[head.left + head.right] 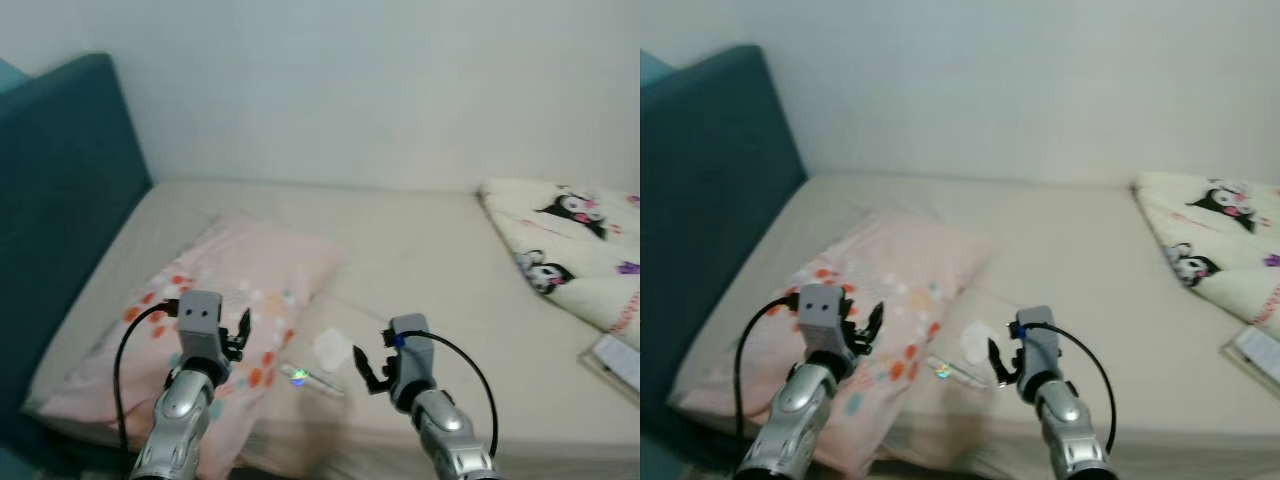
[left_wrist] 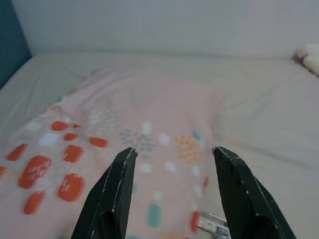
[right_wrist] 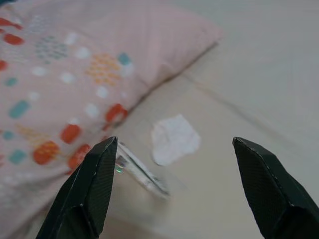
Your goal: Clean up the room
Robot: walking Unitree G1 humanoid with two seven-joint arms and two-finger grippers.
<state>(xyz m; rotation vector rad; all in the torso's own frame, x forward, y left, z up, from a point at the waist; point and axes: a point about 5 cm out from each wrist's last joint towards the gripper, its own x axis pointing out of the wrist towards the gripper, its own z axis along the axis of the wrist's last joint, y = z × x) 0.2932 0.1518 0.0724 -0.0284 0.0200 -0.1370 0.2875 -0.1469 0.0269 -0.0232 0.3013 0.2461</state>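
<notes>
Both arms reach out over the bed (image 1: pixel 420 250). The left gripper (image 1: pixel 238 332) hovers above the pink pillow (image 1: pixel 240 290), fingers parted and empty. The right gripper (image 1: pixel 362 368) is spread wide, holding nothing, just short of a white tissue (image 3: pixel 174 138) and a clear wrapper (image 3: pixel 142 172) lying beside the pillow's edge. A cartoon blanket (image 1: pixel 575 245) sits far right.

No text, brand, number or sign can be read. The blanket (image 1: pixel 575 245) at the far right carries cartoon figures and unreadable red lettering, and the shiny wrapper (image 3: pixel 142 172) by the pillow's edge is too blurred for any printing to be made out.
</notes>
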